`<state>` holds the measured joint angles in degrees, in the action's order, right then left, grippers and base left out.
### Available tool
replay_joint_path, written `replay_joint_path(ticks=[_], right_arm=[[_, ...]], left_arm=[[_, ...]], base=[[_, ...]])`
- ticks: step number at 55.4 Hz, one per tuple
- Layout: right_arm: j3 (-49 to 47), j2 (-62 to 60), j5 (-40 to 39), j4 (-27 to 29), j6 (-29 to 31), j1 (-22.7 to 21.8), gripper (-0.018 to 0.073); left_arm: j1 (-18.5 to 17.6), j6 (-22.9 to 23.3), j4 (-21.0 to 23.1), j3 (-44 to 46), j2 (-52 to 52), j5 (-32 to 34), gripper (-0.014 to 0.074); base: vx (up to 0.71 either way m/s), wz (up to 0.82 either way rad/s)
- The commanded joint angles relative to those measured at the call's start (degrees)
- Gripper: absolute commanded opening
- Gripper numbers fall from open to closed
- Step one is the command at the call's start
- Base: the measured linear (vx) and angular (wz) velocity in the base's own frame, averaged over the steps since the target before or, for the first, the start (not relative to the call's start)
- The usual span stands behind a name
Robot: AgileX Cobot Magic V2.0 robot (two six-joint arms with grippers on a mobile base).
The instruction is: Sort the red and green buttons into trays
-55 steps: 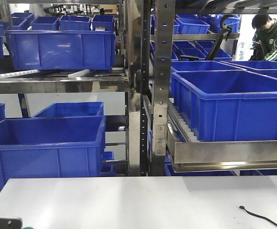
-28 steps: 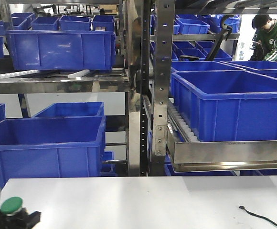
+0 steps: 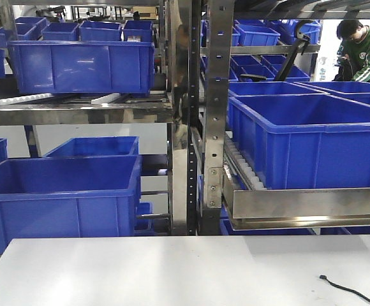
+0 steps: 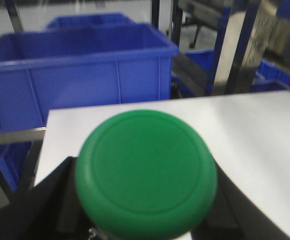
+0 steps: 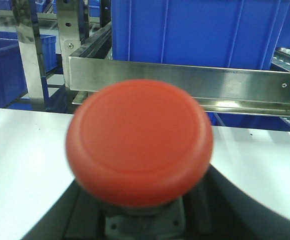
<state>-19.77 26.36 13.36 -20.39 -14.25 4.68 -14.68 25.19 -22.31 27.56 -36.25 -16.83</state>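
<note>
A white tabletop (image 3: 185, 268) stretches out before me, with a thin black cable (image 3: 341, 287) lying near its right edge. Behind it stand steel racks (image 3: 214, 95) with roller shelves, loaded on several levels with deep blue crates (image 3: 312, 146). Far back on my right, a person in a green top (image 3: 367, 51) is in a brightly lit area.

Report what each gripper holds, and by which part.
Left gripper: the green button, apparently clamped at its body beneath the cap. Right gripper: the red button, likewise by its body. The caps hide the exact contact.
</note>
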Motion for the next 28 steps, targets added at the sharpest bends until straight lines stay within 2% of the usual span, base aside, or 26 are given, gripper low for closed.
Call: replay_joint_path(ticks=[1, 28], right_arm=[[-1.70, 0.65, -4.62, -0.38, -0.05, -0.13, -0.0009], [-1.70, 0.65, -4.59, -0.38, -0.05, -0.13, -0.0009]], left_arm=[[-0.55, 0.60, -0.07, 1.39, 2.35, 3.59, -0.0001], [-0.55, 0.66, -0.06, 1.39, 3.32, 3.33, -0.0001]], base=[[0.00, 0.00], [0.00, 0.00]])
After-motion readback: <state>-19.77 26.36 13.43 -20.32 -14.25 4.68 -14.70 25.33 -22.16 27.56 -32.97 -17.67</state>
